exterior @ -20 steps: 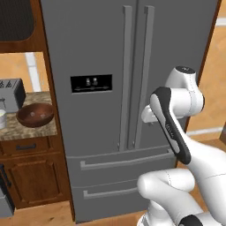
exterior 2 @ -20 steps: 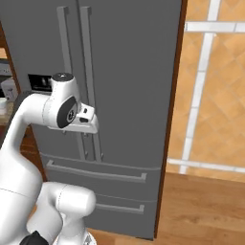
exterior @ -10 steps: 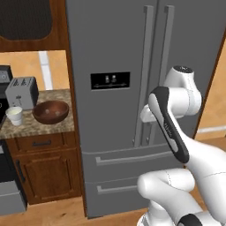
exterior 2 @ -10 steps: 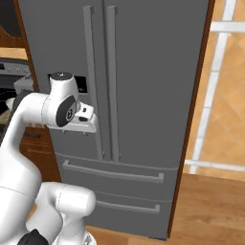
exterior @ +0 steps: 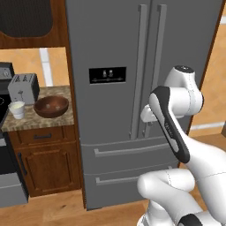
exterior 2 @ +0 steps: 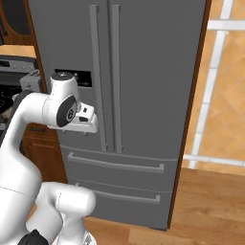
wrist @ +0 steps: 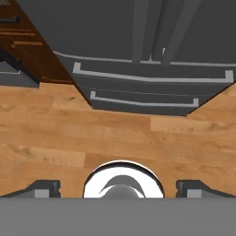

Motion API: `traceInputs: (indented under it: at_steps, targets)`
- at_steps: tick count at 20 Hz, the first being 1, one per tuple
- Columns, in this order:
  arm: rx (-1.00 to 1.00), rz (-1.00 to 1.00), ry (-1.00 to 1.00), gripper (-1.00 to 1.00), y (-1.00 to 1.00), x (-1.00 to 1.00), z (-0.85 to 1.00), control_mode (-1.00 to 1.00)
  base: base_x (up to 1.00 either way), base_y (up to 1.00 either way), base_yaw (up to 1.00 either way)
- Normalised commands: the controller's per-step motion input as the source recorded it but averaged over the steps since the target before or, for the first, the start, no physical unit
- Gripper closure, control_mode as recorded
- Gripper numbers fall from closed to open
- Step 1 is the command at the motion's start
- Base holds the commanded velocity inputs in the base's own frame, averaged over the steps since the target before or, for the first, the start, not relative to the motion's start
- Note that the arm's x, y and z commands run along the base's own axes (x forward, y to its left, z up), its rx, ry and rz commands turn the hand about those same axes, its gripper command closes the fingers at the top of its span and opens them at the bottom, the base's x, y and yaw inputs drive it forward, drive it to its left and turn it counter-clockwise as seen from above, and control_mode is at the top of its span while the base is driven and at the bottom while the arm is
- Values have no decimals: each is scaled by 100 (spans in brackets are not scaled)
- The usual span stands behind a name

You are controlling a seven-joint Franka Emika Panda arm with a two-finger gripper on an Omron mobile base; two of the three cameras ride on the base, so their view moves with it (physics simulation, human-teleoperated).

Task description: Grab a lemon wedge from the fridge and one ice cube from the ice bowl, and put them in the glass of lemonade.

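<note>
The grey French-door fridge (exterior: 110,44) stands with both doors and both drawers shut, so the lemon wedge is hidden. Its bar handles (exterior 2: 115,76) run down the middle. On the counter to its left sit the reddish-brown ice bowl (exterior: 51,106) and, further left, the small whitish glass of lemonade (exterior: 17,109). My gripper (wrist: 118,186) hangs in front of the fridge at about dispenser height, pointing down at the floor. It is open and holds nothing. My hand (exterior: 148,114) is well short of the handles' lower ends, as the hand view shows.
A toaster (exterior: 24,87) stands behind the bowl on the granite counter (exterior: 31,121), above a wooden cabinet (exterior: 46,163). A dark stove (exterior: 9,176) is at the far left. Wood floor (wrist: 115,133) lies below the fridge drawers (wrist: 147,78).
The whole picture has slid right: the base has moved, bringing the counter with bowl, glass and toaster further into the left view. The arm keeps the same pose, gripper still open.
</note>
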Motion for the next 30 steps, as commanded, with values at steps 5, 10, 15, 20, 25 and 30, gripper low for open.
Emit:
traceInputs:
  at_steps: [5,10,15,20,25,30]
  targets:
    - [0,0,0,-100,0,-1,0,-100,-8,0,-1]
    - [0,0,0,-100,0,0,0,-100,0,0,0]
    - [0,0,-3,-100,0,0,0,-100,0,0,0]
    - [0,-1,-5,-100,0,4,0,-100,0,0,0]
    - [0,-1,-13,-100,-24,20,0,-100,0,0,0]
    - [0,-1,-12,-100,-17,35,0,-100,0,0,0]
